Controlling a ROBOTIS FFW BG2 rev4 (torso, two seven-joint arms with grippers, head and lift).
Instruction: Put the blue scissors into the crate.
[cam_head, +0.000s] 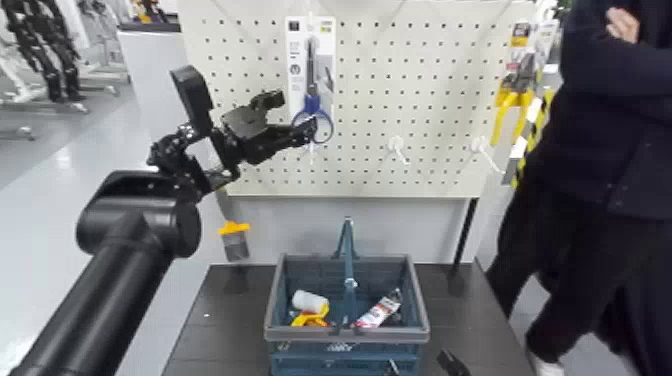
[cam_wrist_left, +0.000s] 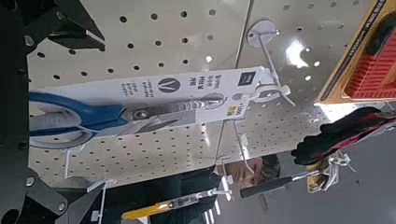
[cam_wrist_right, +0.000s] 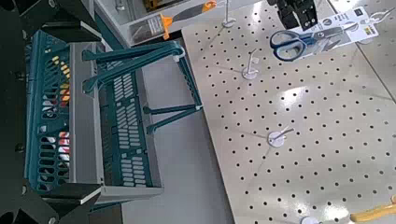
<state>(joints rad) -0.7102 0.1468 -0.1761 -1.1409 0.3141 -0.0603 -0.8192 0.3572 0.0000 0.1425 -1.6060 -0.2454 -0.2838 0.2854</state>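
So we've got our left pincer (cam_head: 286, 132) up at the scissors (cam_head: 311, 98), jaws apart around the blue handles, no grip yet. They're on their hook on the pegboard (cam_head: 400, 170). Grabbing, unhooking and dropping them in the crate (cam_head: 427, 330) are all left. Right pincer (cam_head: 420, 368) waits near, by the crate.

Scissors card (cam_wrist_left: 187, 93): blk print + round/V-like logo, too small to read, prob. brand/product txt; red-white pkg (cam_head: 378, 312) in crate (cam_head: 345, 330) has lettering, also illegible; no legible nums or signs.
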